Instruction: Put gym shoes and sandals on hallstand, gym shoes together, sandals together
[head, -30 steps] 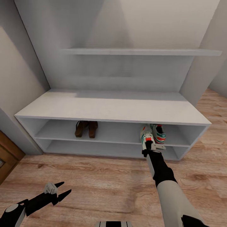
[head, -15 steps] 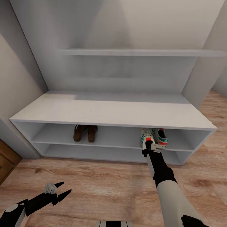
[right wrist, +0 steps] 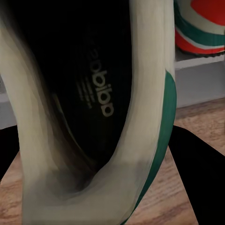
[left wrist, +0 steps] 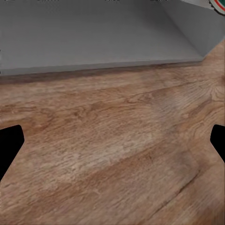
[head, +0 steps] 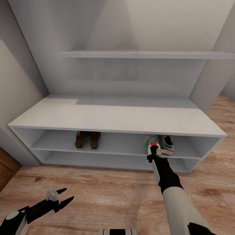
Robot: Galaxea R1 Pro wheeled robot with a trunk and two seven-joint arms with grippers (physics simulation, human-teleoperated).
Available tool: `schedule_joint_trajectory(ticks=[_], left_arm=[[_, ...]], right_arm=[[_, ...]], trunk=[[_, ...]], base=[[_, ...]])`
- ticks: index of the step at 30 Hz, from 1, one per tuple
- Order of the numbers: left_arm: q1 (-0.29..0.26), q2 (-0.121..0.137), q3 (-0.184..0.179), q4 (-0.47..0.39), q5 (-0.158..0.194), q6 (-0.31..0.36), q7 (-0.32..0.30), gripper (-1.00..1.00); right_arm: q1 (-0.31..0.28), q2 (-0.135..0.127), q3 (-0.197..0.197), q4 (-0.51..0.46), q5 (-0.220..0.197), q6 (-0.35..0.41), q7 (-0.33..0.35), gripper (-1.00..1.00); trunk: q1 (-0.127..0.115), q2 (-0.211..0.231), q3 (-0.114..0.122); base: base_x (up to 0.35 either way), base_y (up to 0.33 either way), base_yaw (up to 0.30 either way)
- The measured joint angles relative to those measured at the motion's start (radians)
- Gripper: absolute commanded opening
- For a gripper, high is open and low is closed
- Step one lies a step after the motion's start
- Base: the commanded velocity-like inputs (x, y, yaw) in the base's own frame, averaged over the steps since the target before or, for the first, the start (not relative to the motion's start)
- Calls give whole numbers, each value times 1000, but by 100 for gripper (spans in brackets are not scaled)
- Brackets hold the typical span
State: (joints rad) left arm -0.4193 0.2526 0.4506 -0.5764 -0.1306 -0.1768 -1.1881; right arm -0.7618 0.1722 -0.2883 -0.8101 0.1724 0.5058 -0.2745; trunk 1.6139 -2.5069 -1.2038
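My right gripper [head: 153,154] is shut on the heel of a white gym shoe [head: 151,143] with green stripes, holding it at the front of the upper open shelf of the light-grey hallstand [head: 117,116]. The right wrist view looks into that shoe's dark opening [right wrist: 89,103]. The other gym shoe [head: 168,143] [right wrist: 199,26] rests on the same shelf just to its right. Both dark-brown sandals [head: 87,139] stand side by side further left on that shelf. Low over the wood floor [head: 98,192] at the lower left, my left gripper [head: 63,196] is open and holds nothing.
A wall shelf [head: 143,54] runs above the bench top. Grey walls close in on both sides of the unit. A brown wooden panel [head: 6,166] shows at the far left edge. The left wrist view faces the floor planks [left wrist: 112,150] and the unit's bottom shelf [left wrist: 93,42].
The whole view has shifted closer to the hallstand, so the camera has moved. The held gym shoe has gone further under the bench top. The left arm holds its pose.
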Motion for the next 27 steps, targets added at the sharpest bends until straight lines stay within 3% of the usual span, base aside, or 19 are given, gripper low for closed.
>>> schedule_joint_trajectory(ticks=[27], left_arm=[[0,0,0,0,0,0,0,100]], right_arm=[[0,-1,0,0,0,-1,0,-100]], trunk=[[0,0,0]], base=[[92,0,0]])
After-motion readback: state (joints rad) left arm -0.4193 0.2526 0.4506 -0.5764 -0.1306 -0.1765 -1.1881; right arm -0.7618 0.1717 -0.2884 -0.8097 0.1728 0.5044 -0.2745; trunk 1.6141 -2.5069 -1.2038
